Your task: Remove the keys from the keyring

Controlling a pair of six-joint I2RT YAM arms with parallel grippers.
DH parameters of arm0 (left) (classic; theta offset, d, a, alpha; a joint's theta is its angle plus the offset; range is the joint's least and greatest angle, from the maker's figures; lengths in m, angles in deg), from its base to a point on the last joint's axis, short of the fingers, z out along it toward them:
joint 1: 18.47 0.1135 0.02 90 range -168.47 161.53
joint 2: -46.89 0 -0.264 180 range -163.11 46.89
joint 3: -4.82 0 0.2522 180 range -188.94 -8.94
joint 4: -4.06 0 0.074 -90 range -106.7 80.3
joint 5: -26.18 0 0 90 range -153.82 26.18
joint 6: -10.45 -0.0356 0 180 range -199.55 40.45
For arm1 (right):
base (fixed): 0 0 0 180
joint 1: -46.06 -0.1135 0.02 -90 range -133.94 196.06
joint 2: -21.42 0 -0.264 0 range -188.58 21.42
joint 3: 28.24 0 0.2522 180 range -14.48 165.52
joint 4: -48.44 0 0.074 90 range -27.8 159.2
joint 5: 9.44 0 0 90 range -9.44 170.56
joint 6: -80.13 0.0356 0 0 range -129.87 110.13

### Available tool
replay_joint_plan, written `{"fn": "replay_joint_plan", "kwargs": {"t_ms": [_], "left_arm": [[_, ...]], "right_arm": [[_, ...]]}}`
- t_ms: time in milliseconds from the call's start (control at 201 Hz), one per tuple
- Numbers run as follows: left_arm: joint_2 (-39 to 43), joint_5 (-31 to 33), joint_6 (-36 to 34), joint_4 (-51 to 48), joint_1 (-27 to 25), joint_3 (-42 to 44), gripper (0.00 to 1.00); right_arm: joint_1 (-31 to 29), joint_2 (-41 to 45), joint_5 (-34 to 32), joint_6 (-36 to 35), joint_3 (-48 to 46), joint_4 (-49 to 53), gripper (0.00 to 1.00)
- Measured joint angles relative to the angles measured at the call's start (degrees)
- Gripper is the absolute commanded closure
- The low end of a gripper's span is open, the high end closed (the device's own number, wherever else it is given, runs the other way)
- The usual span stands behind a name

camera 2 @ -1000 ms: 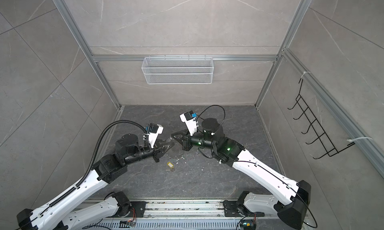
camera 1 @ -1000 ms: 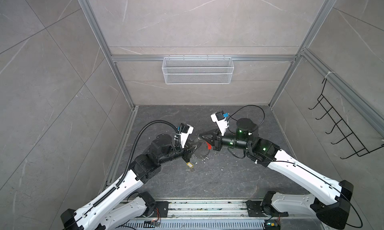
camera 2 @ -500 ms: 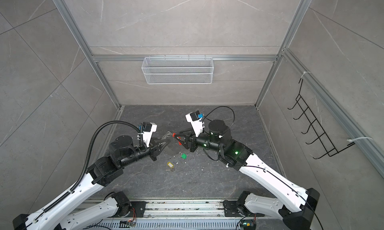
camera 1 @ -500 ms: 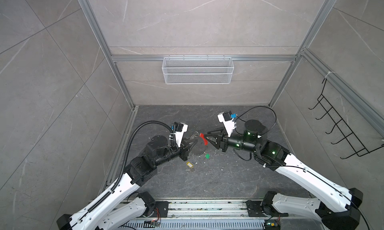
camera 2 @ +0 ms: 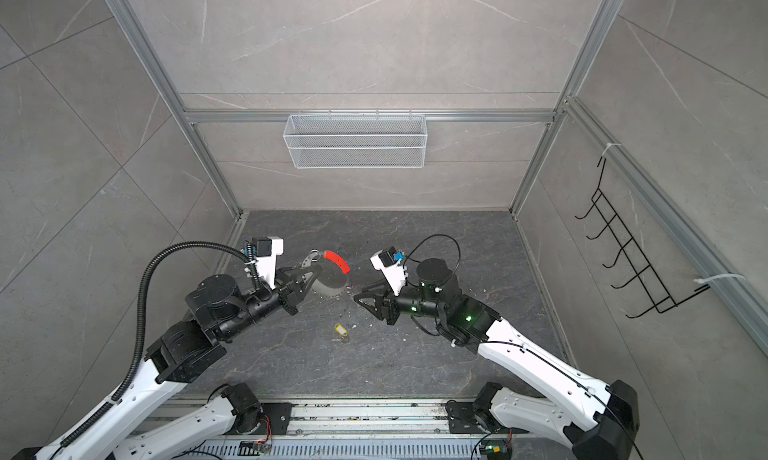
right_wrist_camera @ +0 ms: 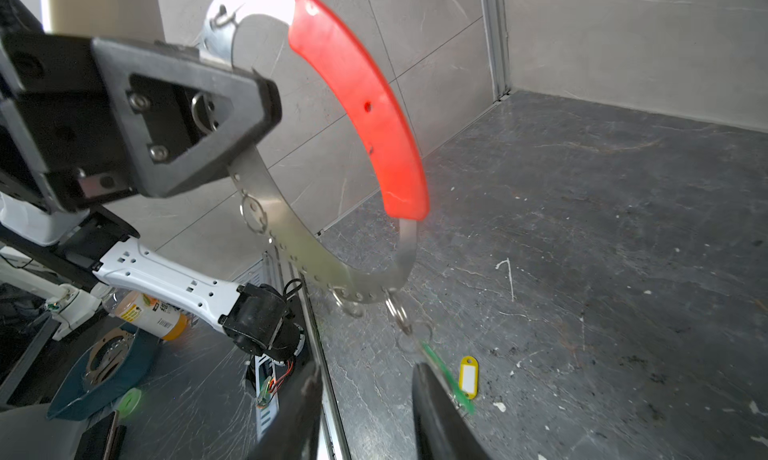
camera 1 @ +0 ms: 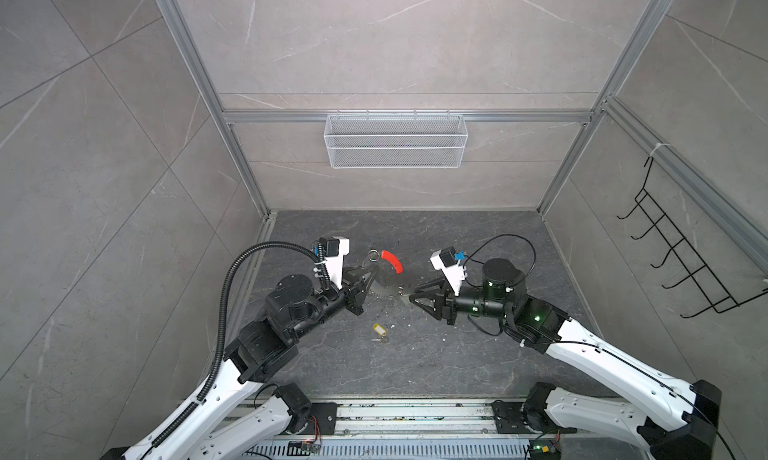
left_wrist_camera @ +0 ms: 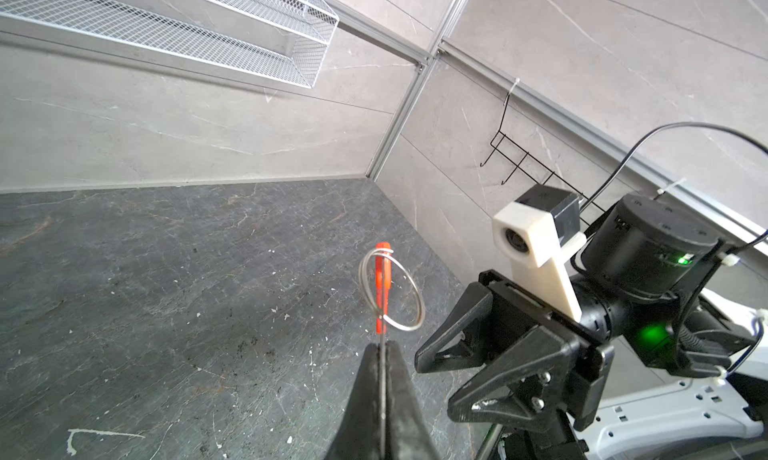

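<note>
My left gripper (left_wrist_camera: 382, 348) is clamped tight on the keyring (right_wrist_camera: 291, 233), holding it clear of the dark stone floor (camera 1: 415, 366). The right gripper (camera 1: 410, 299) faces it with its jaws partly apart and nothing between them.

The hoop stands on edge, its plane in line with the left gripper's fingers, so that arm's wrist camera catches it as a thin line. Seen from the right wrist camera, it is a flat silver band pierced by a row of small holes, curving round an open centre. The left gripper pinches the arc nearest itself. The lowest arc swings close to the right gripper's tips.

A glossy red sleeve (right_wrist_camera: 361, 105) covers the high arc on the side away from the left gripper.

The green tag (right_wrist_camera: 440, 364) hangs from the low arc, its long axis slanting downward. It is blurred and sits just beside one right-gripper finger; I cannot tell whether they touch.

The yellow tag (camera 1: 379, 330) lies flat on the floor below and between both grippers. It is off the hoop, with its white label window facing up.

Small silver split rings (right_wrist_camera: 252, 213) dangle from the band's holes. I cannot make out the metal keys themselves.
</note>
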Motion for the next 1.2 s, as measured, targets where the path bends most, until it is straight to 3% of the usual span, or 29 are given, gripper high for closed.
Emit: {"fn": "replay_joint_plan", "kwargs": {"t_ms": [866,1081,1200], "left_arm": [[-1.09,-0.46,5.14,-3.19,0.0,-2.03,1.0],[-1.11,-0.94,5.35,-3.23,0.0,-2.25,1.0],[-1.11,-0.87,5.38,-3.23,0.04,-2.43,1.0]], "right_arm": [[-2.43,-6.1,-1.16,-9.01,6.21,1.9,0.63],[-2.54,-7.3,-3.06,-10.05,6.47,3.06,0.72],[-2.56,-7.63,-3.15,-10.38,6.62,3.34,0.84]]}}
